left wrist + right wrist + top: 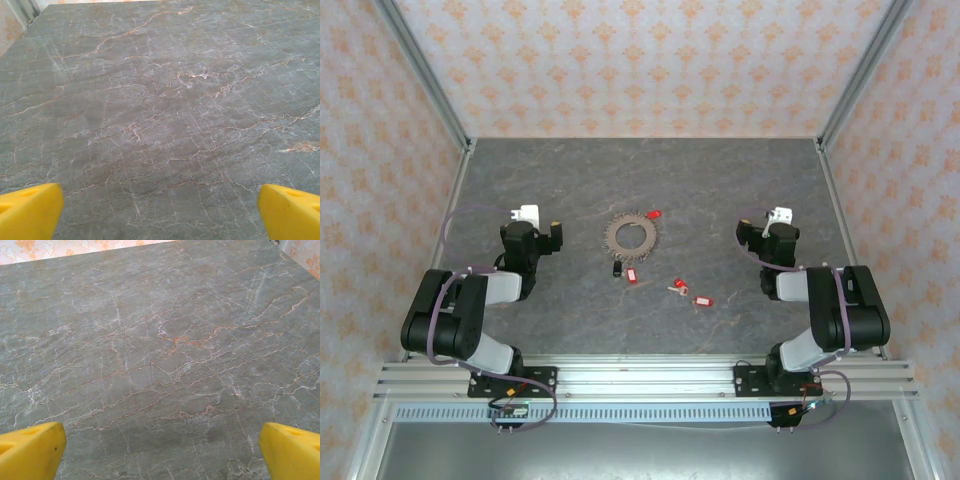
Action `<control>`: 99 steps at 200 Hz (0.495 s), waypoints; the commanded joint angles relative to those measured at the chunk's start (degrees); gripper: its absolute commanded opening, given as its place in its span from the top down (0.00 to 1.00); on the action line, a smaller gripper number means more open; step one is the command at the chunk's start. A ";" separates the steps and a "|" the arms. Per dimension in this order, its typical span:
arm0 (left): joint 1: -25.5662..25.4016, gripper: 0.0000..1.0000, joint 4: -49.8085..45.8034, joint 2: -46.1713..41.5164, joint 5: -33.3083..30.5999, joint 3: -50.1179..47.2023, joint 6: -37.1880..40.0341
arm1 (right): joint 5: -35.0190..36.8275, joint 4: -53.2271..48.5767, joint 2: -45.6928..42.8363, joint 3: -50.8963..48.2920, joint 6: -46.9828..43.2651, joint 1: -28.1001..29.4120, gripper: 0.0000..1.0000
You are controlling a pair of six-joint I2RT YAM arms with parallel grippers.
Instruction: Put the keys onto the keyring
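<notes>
Here, a veined grey table (pixel 570 180) meets orange-patterned walls (pixel 640 60); left fingers (pixel 30 210) and right fingers (pixel 30 450) spread wide, empty.

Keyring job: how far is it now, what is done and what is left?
Done: nothing yet. In hand: nothing; the left gripper and right gripper are open over bare table. Left: loose keys with red tags, and one black, lie near the ring.
</notes>
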 commanded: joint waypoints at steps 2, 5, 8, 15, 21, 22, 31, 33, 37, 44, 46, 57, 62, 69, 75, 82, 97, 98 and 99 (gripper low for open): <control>0.39 0.00 2.09 0.39 -1.97 1.28 -0.38 | 0.54 2.01 0.25 0.93 0.69 -0.29 0.01; 0.39 0.00 2.03 0.42 -1.96 1.28 -0.42 | 0.58 2.07 0.28 0.93 0.69 -0.36 0.01; 0.39 0.00 2.06 0.38 -1.98 1.28 -0.38 | 0.59 2.05 0.31 0.91 0.69 -0.32 0.01; 0.37 0.00 2.06 0.34 -1.89 1.28 -0.34 | 0.55 1.94 0.31 0.93 0.65 -0.29 0.01; 0.39 0.00 2.06 0.42 -1.92 1.28 -0.40 | 0.59 1.88 0.33 1.00 0.68 -0.38 0.01; 0.39 0.00 2.07 0.42 -1.95 1.28 -0.41 | 0.56 1.90 0.28 0.96 0.68 -0.38 0.01; 0.39 0.00 2.07 0.42 -1.90 1.29 -0.38 | 0.59 1.92 0.31 1.07 0.69 -0.33 0.01; 0.39 0.00 2.03 0.42 -1.91 1.30 -0.34 | 0.57 1.92 0.34 1.07 0.67 -0.37 0.01; 0.39 0.00 2.07 0.38 -1.91 1.30 -0.37 | 0.61 1.92 0.35 1.06 0.69 -0.30 0.01; 0.39 0.00 2.07 0.42 -1.94 1.37 -0.36 | 0.56 1.92 0.31 1.01 0.68 -0.36 0.01; 0.39 0.00 2.07 0.42 -1.97 1.30 -0.34 | 0.54 1.92 0.32 1.01 0.69 -0.33 0.01; 0.39 0.00 2.06 0.42 -1.94 1.33 -0.35 | 0.54 1.92 0.36 1.01 0.65 -0.30 0.01; 0.39 0.00 2.07 0.40 -1.92 1.33 -0.39 | 0.55 1.92 0.34 1.01 0.69 -0.31 0.01; 0.39 0.00 2.01 0.41 -1.97 1.29 -0.40 | 0.56 1.87 0.39 1.03 0.69 -0.35 0.01; 0.41 0.00 2.04 0.42 -1.97 1.37 -0.42 | 0.49 1.83 0.32 1.09 0.61 -0.30 0.01; 0.40 0.00 2.07 0.41 -1.93 1.28 -0.40 | 0.48 1.75 0.33 1.09 0.69 -0.34 0.01; 0.43 0.00 2.02 0.46 -1.96 1.33 -0.36 | 0.45 1.74 0.39 1.14 0.60 -0.34 0.01; 0.41 0.00 2.09 0.44 -1.97 1.30 -0.35 | 0.45 1.74 0.40 1.11 0.60 -0.31 0.01; 0.45 0.00 2.08 0.43 -1.97 1.29 -0.34 | 0.45 1.74 0.36 1.10 0.60 -0.30 0.01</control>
